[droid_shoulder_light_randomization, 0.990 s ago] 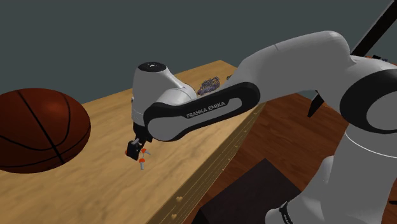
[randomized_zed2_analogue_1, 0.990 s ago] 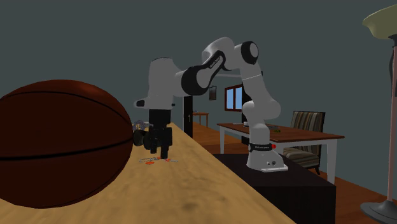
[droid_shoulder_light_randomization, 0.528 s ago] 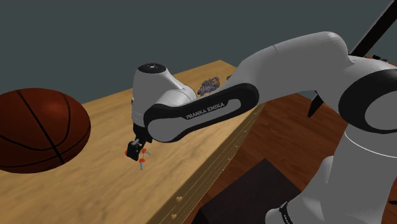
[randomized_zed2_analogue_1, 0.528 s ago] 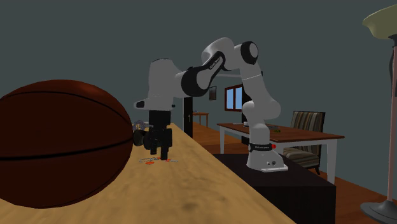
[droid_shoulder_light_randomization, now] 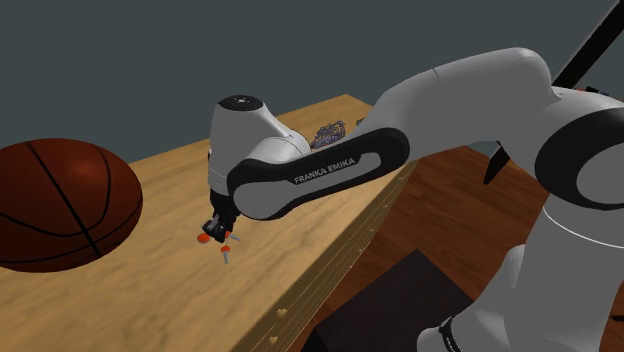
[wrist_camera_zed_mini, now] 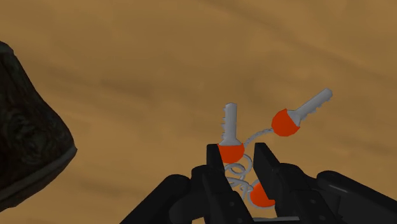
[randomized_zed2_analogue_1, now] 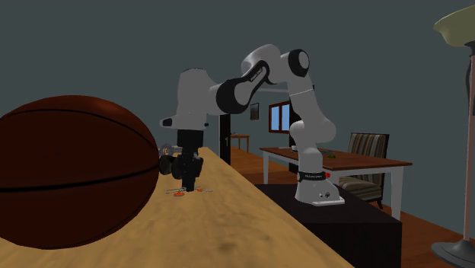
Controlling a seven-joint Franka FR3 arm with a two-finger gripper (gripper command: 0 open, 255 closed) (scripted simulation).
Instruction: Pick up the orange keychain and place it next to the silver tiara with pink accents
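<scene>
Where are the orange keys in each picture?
Shoulder view: the orange keychain lies on the wooden table under the gripper, right of the basketball.
Second exterior view: the keychain lies at the gripper's tip, just right of the basketball.
Wrist view: the keychain sits right at the gripper, on the wood.
Shared landmark: the wooden table.

Matt wooden table (droid_shoulder_light_randomization: pixel 150 290), metal-bladed keychain (wrist_camera_zed_mini: pixel 285 122)
</scene>
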